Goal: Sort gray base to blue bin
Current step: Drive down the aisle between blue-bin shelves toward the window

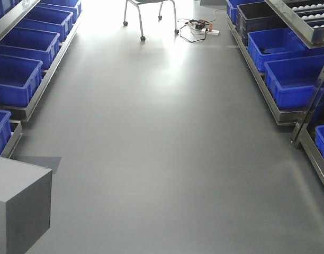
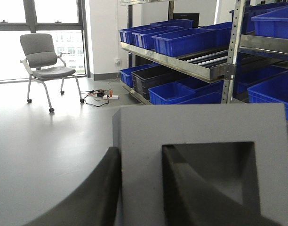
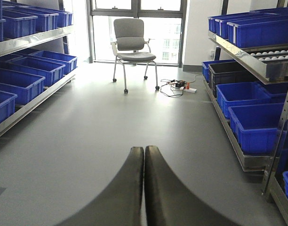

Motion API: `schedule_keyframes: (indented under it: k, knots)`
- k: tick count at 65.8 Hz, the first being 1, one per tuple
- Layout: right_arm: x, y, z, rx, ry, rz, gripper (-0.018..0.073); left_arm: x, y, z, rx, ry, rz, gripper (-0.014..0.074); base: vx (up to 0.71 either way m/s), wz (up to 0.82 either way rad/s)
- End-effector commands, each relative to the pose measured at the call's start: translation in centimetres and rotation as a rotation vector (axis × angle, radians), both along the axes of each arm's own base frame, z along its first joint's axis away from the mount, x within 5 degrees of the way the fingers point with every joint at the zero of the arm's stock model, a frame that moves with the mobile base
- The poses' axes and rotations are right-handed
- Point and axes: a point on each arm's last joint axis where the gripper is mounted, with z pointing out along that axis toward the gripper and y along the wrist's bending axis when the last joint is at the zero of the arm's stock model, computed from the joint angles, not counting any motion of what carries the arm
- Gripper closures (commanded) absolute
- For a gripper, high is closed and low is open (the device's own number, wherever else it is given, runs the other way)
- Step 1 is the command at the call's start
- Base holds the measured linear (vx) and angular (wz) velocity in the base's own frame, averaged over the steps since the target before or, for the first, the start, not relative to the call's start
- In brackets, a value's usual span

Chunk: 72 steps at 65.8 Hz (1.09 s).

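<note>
One gray base [image 2: 205,125] clamped in left end effector [image 2: 140,157].

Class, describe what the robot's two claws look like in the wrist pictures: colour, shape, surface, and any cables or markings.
Both the left claw and the right claw have two matte, near-black fingers, broad at the bottom of the picture and curving inward to narrow, rounded tips. No cables, labels or markings show on them. The arms are out of view.

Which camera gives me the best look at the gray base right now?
Left wrist view: the gray base fills its lower right, recess visible, left gripper straddling one wall. The front view shows only its corner at lower left; the right wrist view shows none.
</note>
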Motion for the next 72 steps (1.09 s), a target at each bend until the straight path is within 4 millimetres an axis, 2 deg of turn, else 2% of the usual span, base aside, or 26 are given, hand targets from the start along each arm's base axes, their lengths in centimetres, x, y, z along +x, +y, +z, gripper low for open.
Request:
schedule_keyframes:
  k: [1, 72]
  knots:
    - [-0.02, -0.02, 0.30, -0.012, -0.076, -0.004, 0.0568, -0.19, 0.01, 1.89, -0.061, -0.113, -0.011, 0.0602, 0.36, -0.01]
    - [-0.02, -0.02, 0.30, -0.012, -0.076, -0.004, 0.0568, -0.19, 0.01, 1.89, -0.061, -0.113, -0.011, 0.0602, 0.36, 0.02]
